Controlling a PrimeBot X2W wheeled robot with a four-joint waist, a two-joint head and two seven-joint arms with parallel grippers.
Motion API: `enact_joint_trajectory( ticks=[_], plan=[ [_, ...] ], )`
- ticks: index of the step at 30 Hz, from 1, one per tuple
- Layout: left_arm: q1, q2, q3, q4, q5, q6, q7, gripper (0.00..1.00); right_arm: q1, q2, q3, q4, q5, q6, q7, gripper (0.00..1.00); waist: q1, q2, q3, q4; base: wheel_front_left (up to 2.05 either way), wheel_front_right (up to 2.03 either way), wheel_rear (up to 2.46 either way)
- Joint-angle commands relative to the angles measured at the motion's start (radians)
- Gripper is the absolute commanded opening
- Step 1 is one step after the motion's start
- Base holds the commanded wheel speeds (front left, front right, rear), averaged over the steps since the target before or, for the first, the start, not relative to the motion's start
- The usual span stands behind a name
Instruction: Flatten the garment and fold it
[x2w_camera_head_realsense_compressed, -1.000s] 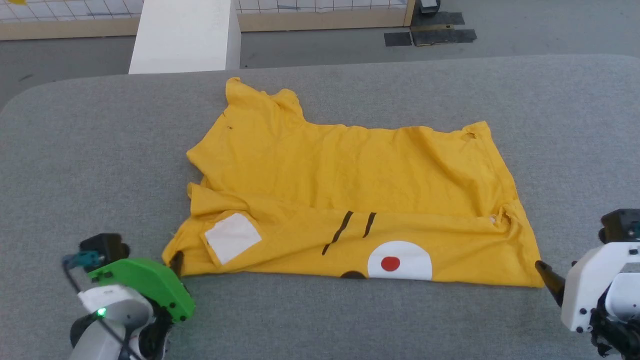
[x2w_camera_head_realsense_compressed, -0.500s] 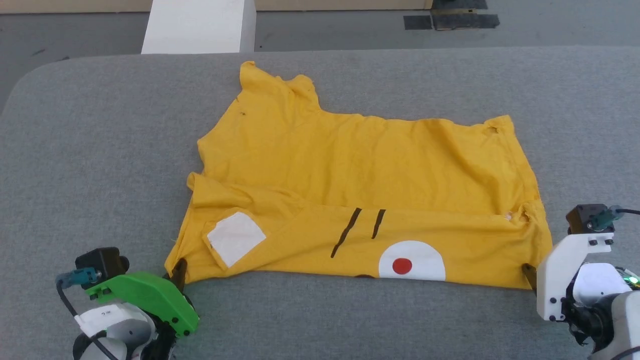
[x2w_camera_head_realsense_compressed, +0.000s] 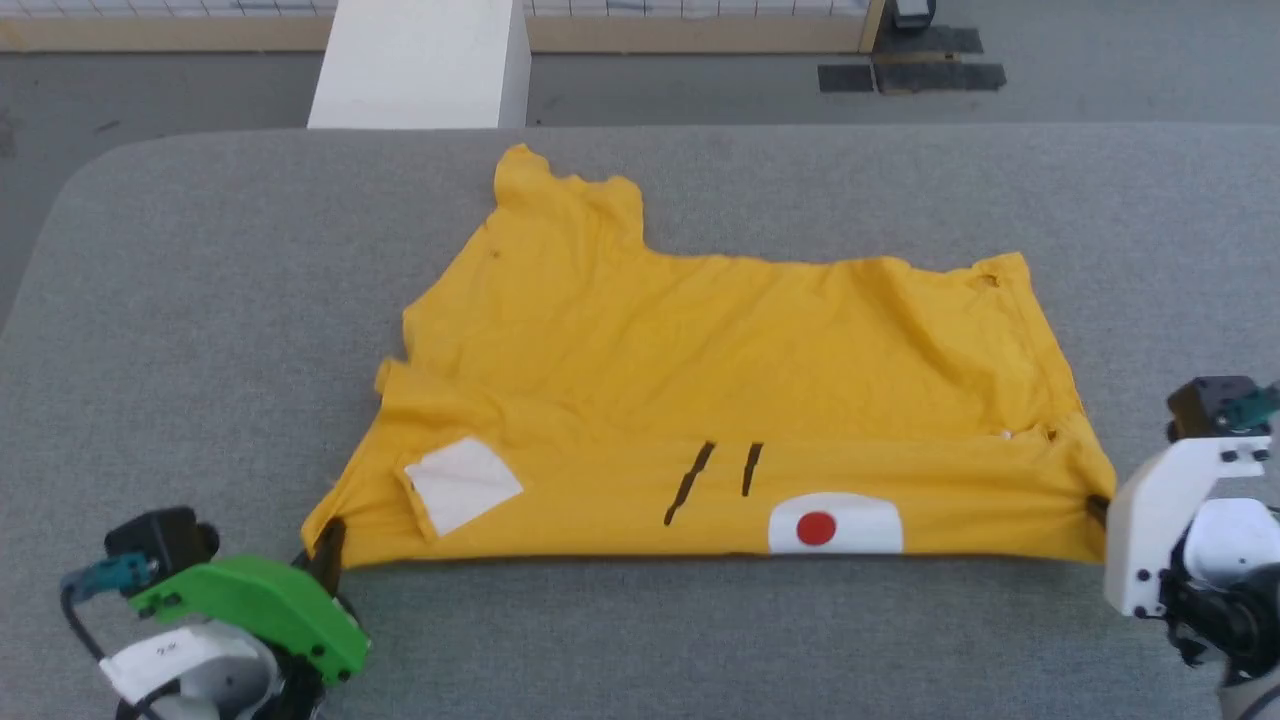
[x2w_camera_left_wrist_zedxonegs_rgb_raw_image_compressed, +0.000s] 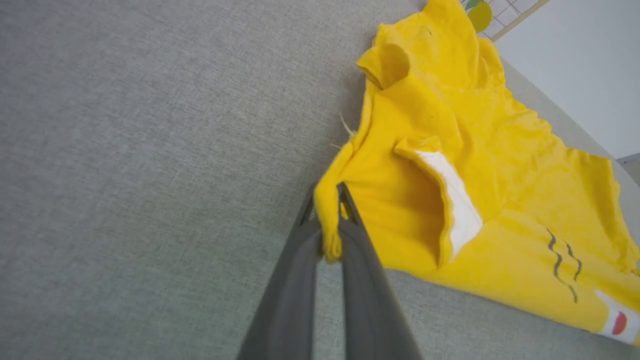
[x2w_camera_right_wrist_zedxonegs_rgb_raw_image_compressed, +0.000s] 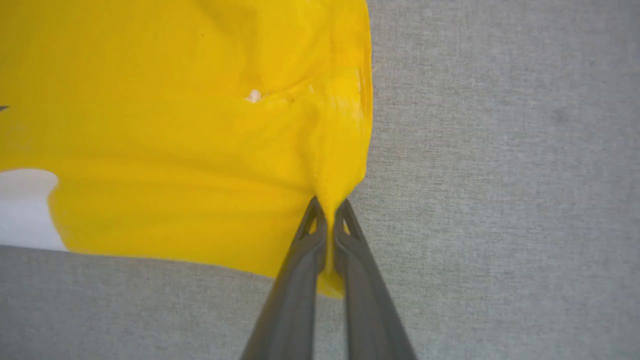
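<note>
The garment (x2w_camera_head_realsense_compressed: 720, 370), a yellow T-shirt, lies on the grey padded table (x2w_camera_head_realsense_compressed: 200, 300) with its near portion folded over, so that a white patch (x2w_camera_head_realsense_compressed: 462, 482), two black stripes (x2w_camera_head_realsense_compressed: 690, 484) and a red dot (x2w_camera_head_realsense_compressed: 816, 528) face up. Left gripper (x2w_camera_head_realsense_compressed: 328, 545) — fingers pressed together on the near left corner. Right gripper (x2w_camera_head_realsense_compressed: 1097, 508) — fingers pinching the near right corner. The near edge runs straight between them.

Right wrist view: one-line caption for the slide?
Right gripper, fingers shut on a corner of the yellow T-shirt over the grey table.
</note>
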Motion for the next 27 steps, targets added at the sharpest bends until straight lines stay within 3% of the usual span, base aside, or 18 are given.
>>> enact_joint_trajectory(
  ticks=[1,7,13,14,15,23,27],
  plan=[
    [0.038,0.017,0.011,-0.014,0.000,0.019,0.003,0.00,0.024,-0.015,-0.011,-0.022,0.010,-0.002,0.013,0.00,0.0000,0.0000,-0.026,0.000,0.00,0.00,0.00],
    [0.132,0.012,-0.016,-0.033,-0.015,0.055,0.058,0.00,0.133,-0.019,-0.056,-0.087,0.027,-0.002,0.095,0.00,0.0000,0.0000,-0.045,0.006,0.00,0.00,0.00],
    [0.141,-0.019,-0.039,0.052,-0.040,0.049,0.075,0.00,0.187,0.023,-0.073,-0.056,0.004,-0.002,0.114,0.00,0.0000,0.0000,-0.049,0.001,0.00,0.00,0.00],
    [0.136,-0.022,-0.039,0.061,-0.043,0.046,0.075,0.22,0.186,0.029,-0.076,-0.049,0.004,-0.002,0.107,0.66,0.0000,0.0000,-0.052,0.000,0.00,0.00,0.00],
    [0.130,-0.019,-0.037,0.063,-0.039,0.046,0.069,1.00,0.183,0.033,-0.079,-0.046,0.004,-0.002,0.102,1.00,0.0000,0.0000,-0.054,-0.002,0.00,0.00,0.00],
    [0.022,0.067,-0.002,-0.073,0.021,0.059,0.062,1.00,0.060,0.026,-0.114,-0.139,0.024,-0.002,0.008,1.00,0.0000,0.0000,-0.065,-0.021,0.00,0.00,0.00],
    [-0.139,0.117,-0.031,-0.088,0.091,0.020,0.056,1.00,-0.052,0.023,-0.121,-0.136,-0.001,-0.002,-0.099,1.00,0.0000,0.0000,-0.038,-0.029,0.00,0.00,0.00]
  ],
)
